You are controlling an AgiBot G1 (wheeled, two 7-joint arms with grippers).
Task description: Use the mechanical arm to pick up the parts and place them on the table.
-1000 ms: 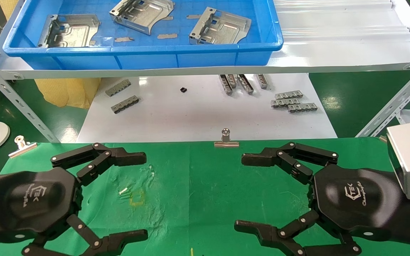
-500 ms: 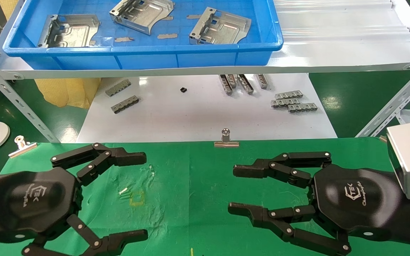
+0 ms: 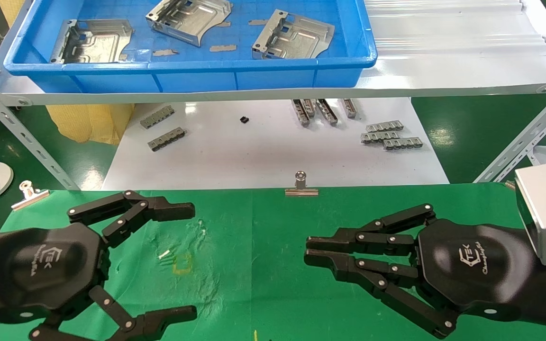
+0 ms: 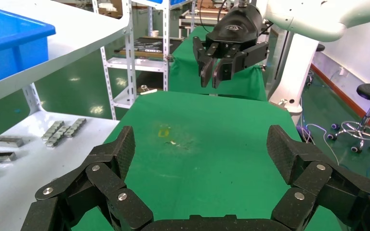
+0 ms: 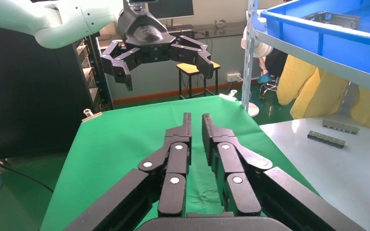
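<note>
With the right pincer (image 3: 307, 250) closing empty above the tabletop (image 3: 263, 265) and the left pincer (image 3: 192, 258) released, a shut reach could just knock the parts (image 3: 293, 37) about.

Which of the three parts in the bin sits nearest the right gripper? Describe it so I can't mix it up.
Find the blue bin on the upper shelf. Three silvery stamped parts lie inside; the one you want is farthest toward the robot's right, close to the bin's front wall. Unlike the flat-lying left one, it rests tilted, flange raised.

green-clothed table (image 3: 273, 284), binder clip (image 3: 301, 186) at edge
</note>
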